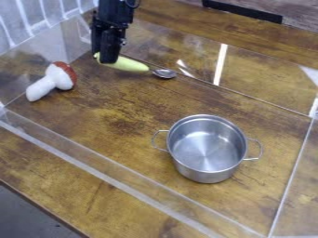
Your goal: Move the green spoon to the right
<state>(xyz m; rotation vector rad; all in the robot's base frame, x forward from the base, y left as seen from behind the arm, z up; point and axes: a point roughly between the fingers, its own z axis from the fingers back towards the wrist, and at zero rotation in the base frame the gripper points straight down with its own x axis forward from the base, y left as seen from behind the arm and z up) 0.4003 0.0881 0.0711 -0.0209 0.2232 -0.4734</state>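
Standing over the far left part of the tabletop point(112, 116), the black hand point(107, 56) points almost straight down, its dark fingers point(110, 45) reaching toward the wood. The green spoon point(137, 66) is tilted there, its thick yellow-green handle running from beneath the fingers toward the right, and its small silver bowl at the right-hand end. The hand covers the left end of the handle. The fingers appear to stand partly apart, on either side of that end, but from this angle I cannot tell whether they grip the spoon or merely stand around it. The spoon's handle end is raised off the surface.

A toy mushroom point(50, 81), white-stemmed with a red cap, lies on its side at the left edge of the tabletop, well apart from the hand and nearer the viewer. A steel pot point(207, 147) with two side handles stands upright toward the near right, mouth up, with nothing visible inside; it is well apart from the spoon. Clear plastic walls point(149, 200) enclose the work area, catching bright reflections behind the spoon and along the near edge. The wood is dark brown, worn and streaked.
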